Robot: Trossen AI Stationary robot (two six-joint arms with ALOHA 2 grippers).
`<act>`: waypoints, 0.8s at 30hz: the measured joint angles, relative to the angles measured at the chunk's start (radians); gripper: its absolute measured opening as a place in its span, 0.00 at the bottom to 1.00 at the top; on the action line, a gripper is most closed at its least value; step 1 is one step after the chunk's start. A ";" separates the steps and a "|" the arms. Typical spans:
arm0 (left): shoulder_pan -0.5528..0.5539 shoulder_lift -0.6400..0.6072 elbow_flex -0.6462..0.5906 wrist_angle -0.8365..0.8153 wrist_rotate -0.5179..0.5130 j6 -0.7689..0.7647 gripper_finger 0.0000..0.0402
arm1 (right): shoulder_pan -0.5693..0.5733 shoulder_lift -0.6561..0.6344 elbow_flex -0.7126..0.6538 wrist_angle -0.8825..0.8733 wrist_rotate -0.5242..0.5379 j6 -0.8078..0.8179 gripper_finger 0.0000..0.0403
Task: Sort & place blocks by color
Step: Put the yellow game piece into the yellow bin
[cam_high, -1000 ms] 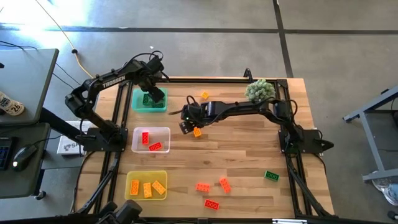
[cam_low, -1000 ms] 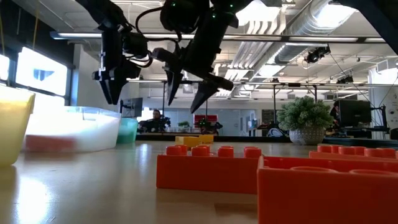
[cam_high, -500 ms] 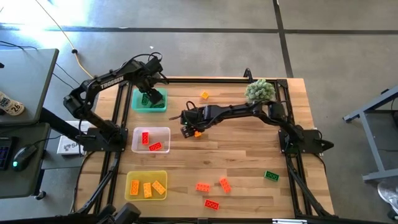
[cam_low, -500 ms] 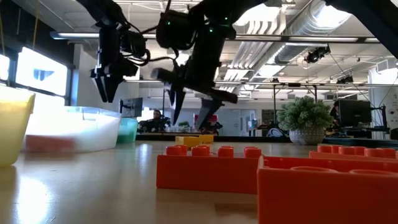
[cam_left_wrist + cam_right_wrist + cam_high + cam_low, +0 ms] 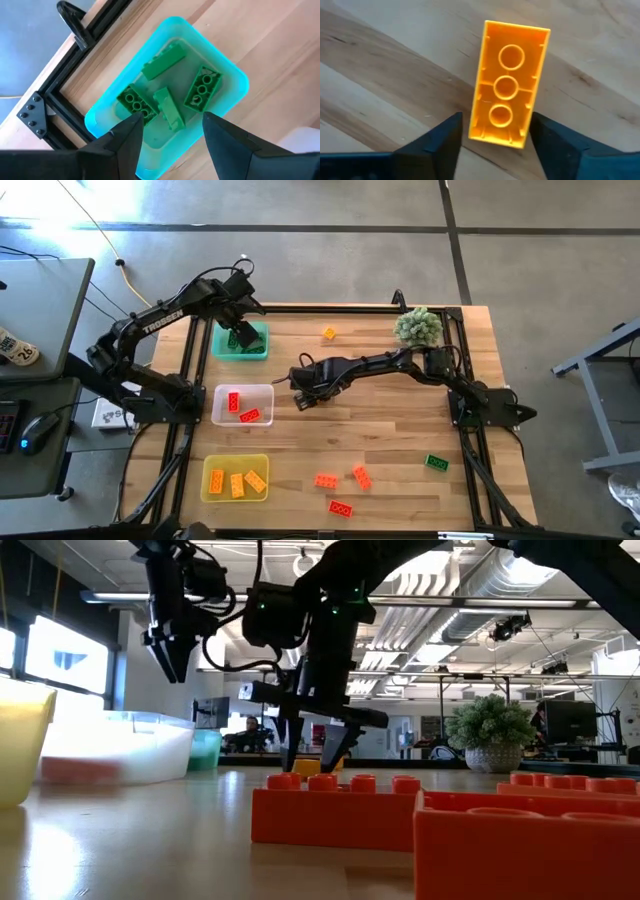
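The orange-yellow brick lies hollow side up on the bare wood near the middle of the surface, and the right hand has been lowered onto it over the last second. Its fingers, which were held higher and wider a moment ago, are now set down either side of the brick and drawn in, though a slim gap is seen on each flank in the right wrist view, so the grasp is judged not yet made. The pick-up of this brick is therefore close to done; its carry to the yellow tray at the front left corner is still owed.

The left hand has been raised from the green tray at the back left corner and hangs above it with fingers apart and empty. Four green bricks lie inside, so a drop there appears complete.

Between the two trays, along the left edge, the clear tray holds two red bricks. Unsorted pieces are left: a small orange-yellow brick near the back edge, a green brick towards the front right, and orange and red bricks by the front edge. The spiky plant stands at the back right corner.

The path to the yellow tray passes beside the clear tray, whose rim could be clipped.
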 joint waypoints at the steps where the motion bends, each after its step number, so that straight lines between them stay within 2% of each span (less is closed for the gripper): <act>1: -0.004 -0.006 0.000 0.000 0.000 0.000 0.48 | -0.001 0.000 0.000 -0.003 -0.001 0.000 0.49; 6: -0.027 -0.020 0.000 0.001 0.004 0.000 0.48 | -0.002 0.001 0.000 -0.005 -0.005 -0.010 0.28; 10: -0.040 -0.020 0.000 0.001 0.022 0.000 0.48 | -0.003 -0.002 0.007 -0.013 -0.017 -0.065 0.28; 18: -0.046 -0.020 0.000 -0.001 0.363 -0.017 0.48 | 0.011 -0.033 0.090 -0.018 -0.008 -0.221 0.28; 24: -0.046 -0.019 0.000 -0.002 0.620 -0.057 0.48 | 0.034 -0.036 0.218 -0.115 0.033 -0.400 0.28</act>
